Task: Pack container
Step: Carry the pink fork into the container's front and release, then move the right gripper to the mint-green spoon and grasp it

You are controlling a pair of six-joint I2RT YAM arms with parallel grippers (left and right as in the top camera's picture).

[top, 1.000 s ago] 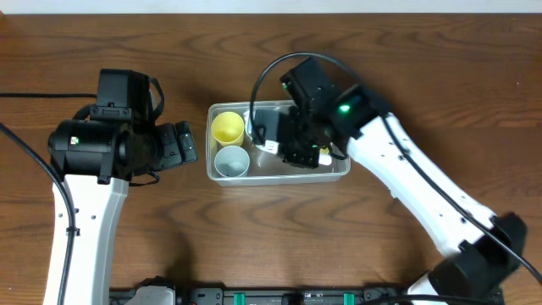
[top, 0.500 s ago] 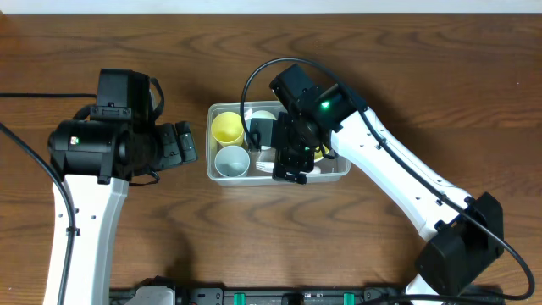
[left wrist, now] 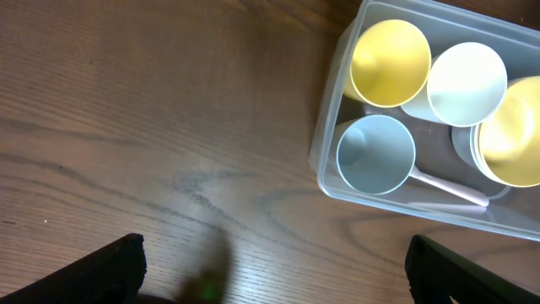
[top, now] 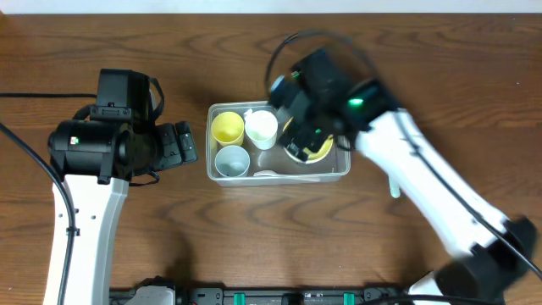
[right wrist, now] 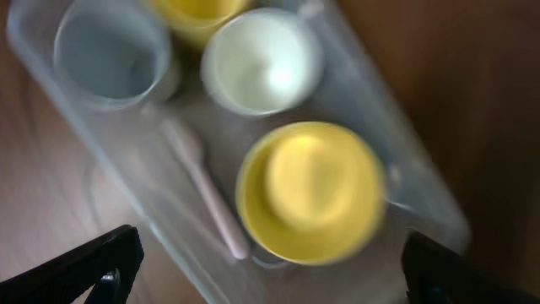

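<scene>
Resting on the brown wooden table [top: 127, 42], the clear rectangular plastic container [top: 210, 157] holds a yellow cup [top: 227, 127], a white cup [top: 261, 129], a pale blue cup [top: 231, 161], a round yellow bowl [right wrist: 312, 190] and a white spoon [right wrist: 207, 198]. The right gripper [right wrist: 270, 270] is spread wide above the bowl. The left gripper [top: 188, 144] is spread wide, empty, just left of the container.

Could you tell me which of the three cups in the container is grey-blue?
The grey-blue cup sits in the container's lower-left corner in the left wrist view, beside the spoon. The yellow cup and white cup stand in the row above it.
</scene>
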